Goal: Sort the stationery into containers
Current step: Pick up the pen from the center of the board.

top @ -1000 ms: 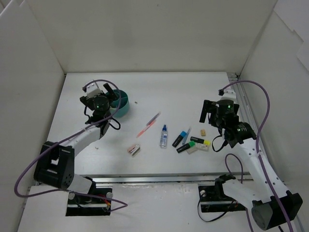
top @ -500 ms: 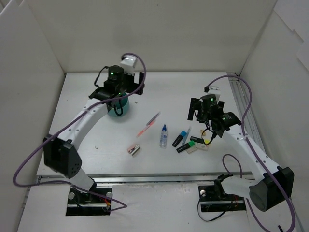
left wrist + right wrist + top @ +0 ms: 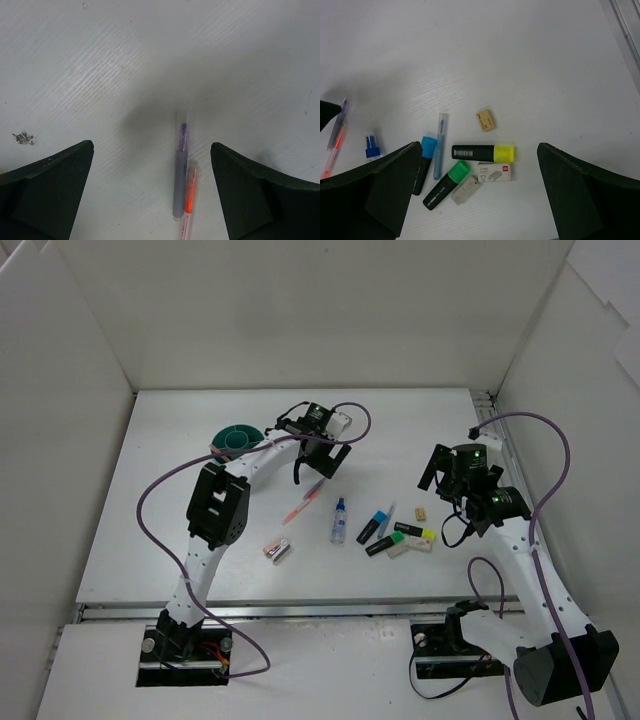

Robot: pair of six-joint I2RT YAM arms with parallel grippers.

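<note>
The teal tub point(image 3: 238, 439) stands at the back left. My left gripper point(image 3: 318, 462) is open and empty, hovering just behind two thin pens point(image 3: 309, 497). In the left wrist view they are a purple-grey pen point(image 3: 180, 169) and an orange pen point(image 3: 189, 200), lying between my open fingers point(image 3: 47, 192). My right gripper point(image 3: 441, 478) is open and empty, above a cluster: blue highlighter point(image 3: 423, 162), green highlighter point(image 3: 446, 185), yellow highlighter point(image 3: 482, 152), light blue pen point(image 3: 439, 145), tan eraser point(image 3: 485, 120), white box point(image 3: 494, 171) and white eraser point(image 3: 465, 190).
A blue-capped clear bottle point(image 3: 340, 520) lies between the pens and the cluster. A pink and white eraser point(image 3: 277, 550) lies near the front. White walls enclose the table on three sides. A metal rail point(image 3: 505, 455) runs along the right edge.
My left arm has swung right from over the teal tub to above the two pens. My right gripper has drawn back a little to the right.
</note>
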